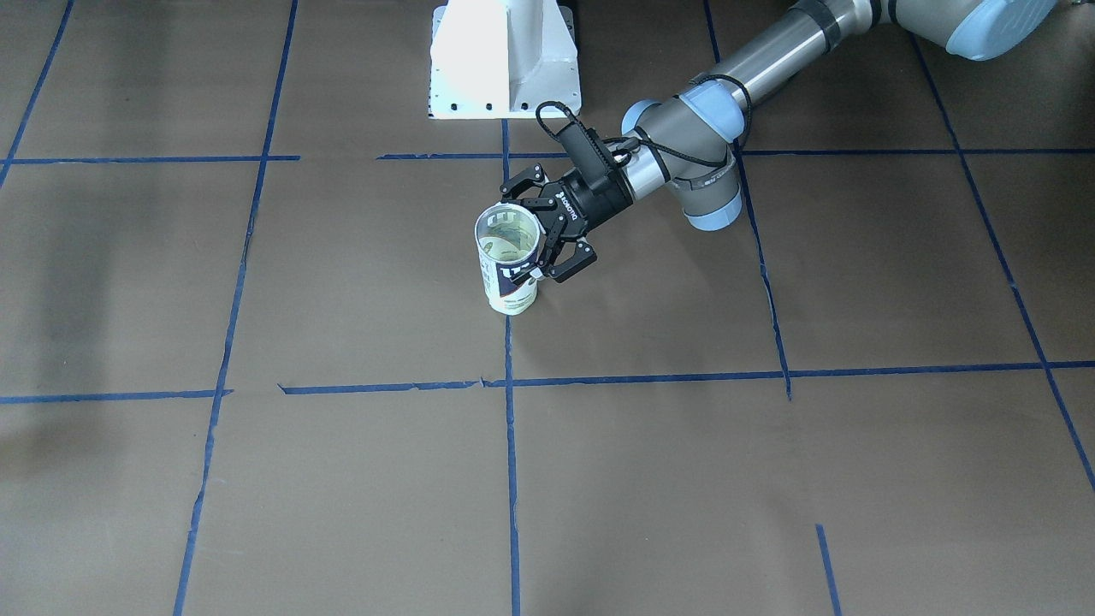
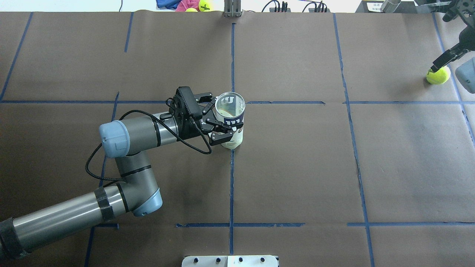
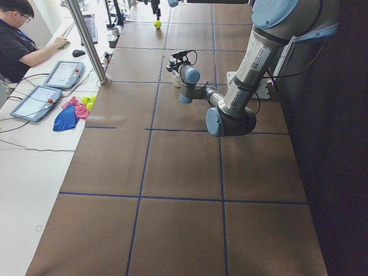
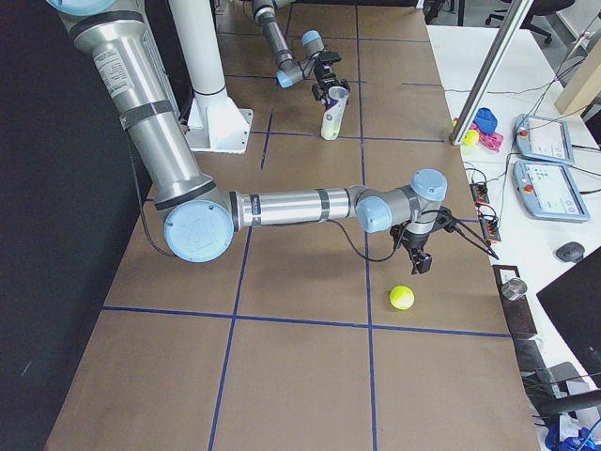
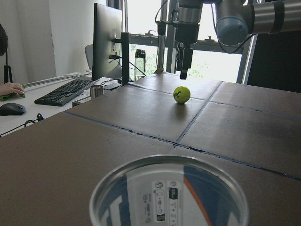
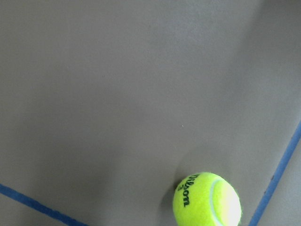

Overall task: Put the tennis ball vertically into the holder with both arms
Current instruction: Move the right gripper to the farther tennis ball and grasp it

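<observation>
We see the holder (image 2: 233, 124) from high on one side, steeply from the opposite side, distantly from both ends of the table (image 2: 297, 178), and closely above its rim.

The left arm (image 2: 74, 213) reaches low across the tabletop (image 2: 297, 167), elbow bent and wrist level. The left gripper (image 2: 217, 118) lies side-on, its jaws closed around the upright holder (image 2: 234, 120). The right arm (image 4: 291, 205) stretches far out to the robot's right with its wrist turned down. The right gripper (image 4: 457, 254) hangs just above the tabletop, jaws spread wide.
</observation>
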